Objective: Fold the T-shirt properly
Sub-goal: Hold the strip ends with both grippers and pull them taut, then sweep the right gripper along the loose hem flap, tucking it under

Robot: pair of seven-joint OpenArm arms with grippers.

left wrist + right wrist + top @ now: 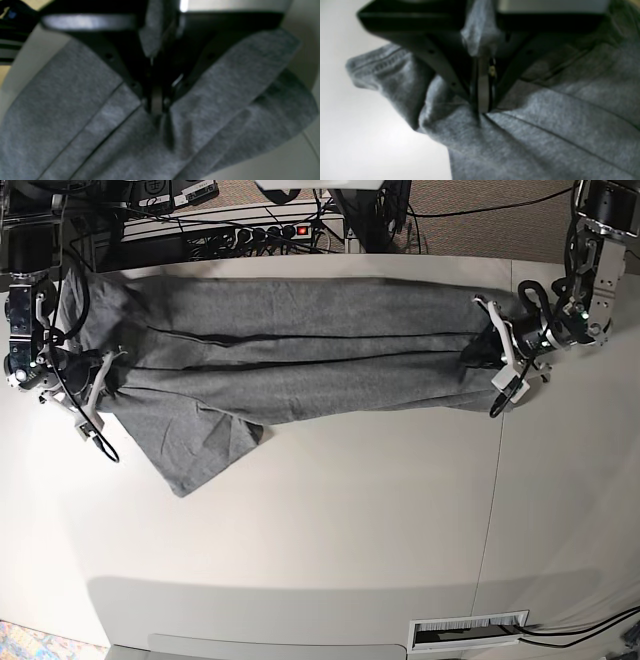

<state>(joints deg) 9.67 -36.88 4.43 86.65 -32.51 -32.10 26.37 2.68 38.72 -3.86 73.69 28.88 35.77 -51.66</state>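
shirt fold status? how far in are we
Early. Done: the T-shirt lies stretched across the far side of the table, already doubled lengthwise into a long band. In hand: the left gripper and right gripper are each shut on one end, holding it between them. Left: one sleeve spills out toward the near side, and the crosswise folds aren't started.

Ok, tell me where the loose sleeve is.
In the base view the sleeve droops from the T-shirt onto the white table, lower left, beside the right gripper.
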